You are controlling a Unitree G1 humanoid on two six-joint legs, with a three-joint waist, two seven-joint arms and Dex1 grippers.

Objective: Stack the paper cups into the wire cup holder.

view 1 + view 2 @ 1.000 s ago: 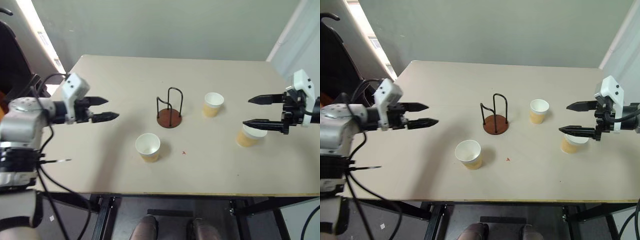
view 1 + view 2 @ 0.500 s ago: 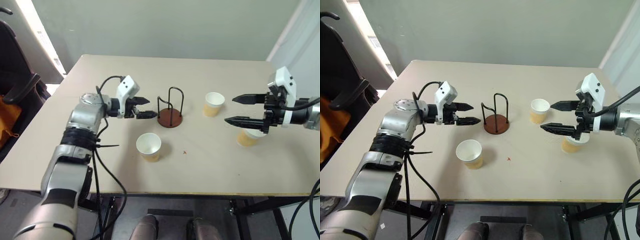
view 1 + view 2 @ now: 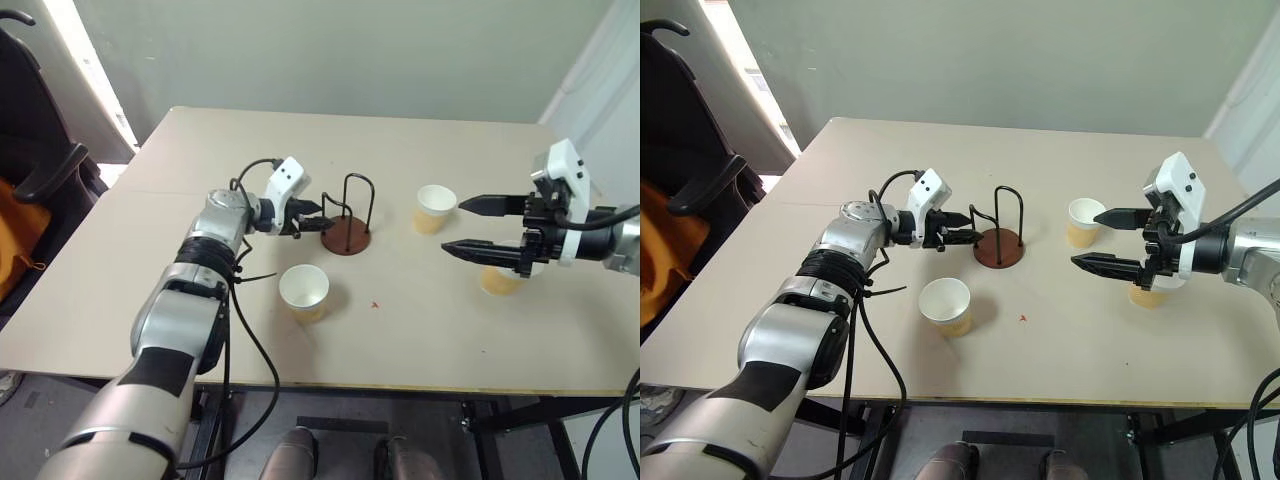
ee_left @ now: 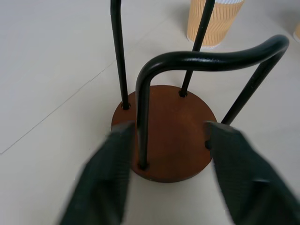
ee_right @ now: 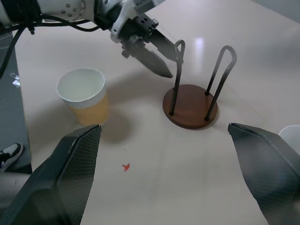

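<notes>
The wire cup holder (image 3: 347, 236), a reddish-brown disc with black wire loops, stands mid-table. My left gripper (image 3: 318, 214) is at its left side, open narrowly, its fingers (image 4: 110, 177) straddling the near wire loop (image 4: 142, 123) with a gap on each side. One paper cup (image 3: 304, 292) stands upright in front of the holder and another (image 3: 434, 208) to its right. A third cup (image 3: 1154, 294) is partly hidden behind my right gripper (image 3: 455, 226), which hangs wide open above the table, holding nothing. The right wrist view shows the holder (image 5: 190, 112) and the front cup (image 5: 84, 96).
The beige table (image 3: 110, 290) has its front edge close to me and bare room on the left and at the back. A dark chair (image 3: 40, 185) stands off the table's left side. A small red speck (image 3: 374, 305) lies near the front cup.
My left arm has reached right and forward to the holder, and its fingers have narrowed around the near wire loop. The right gripper has drifted slightly left, still wide open.
</notes>
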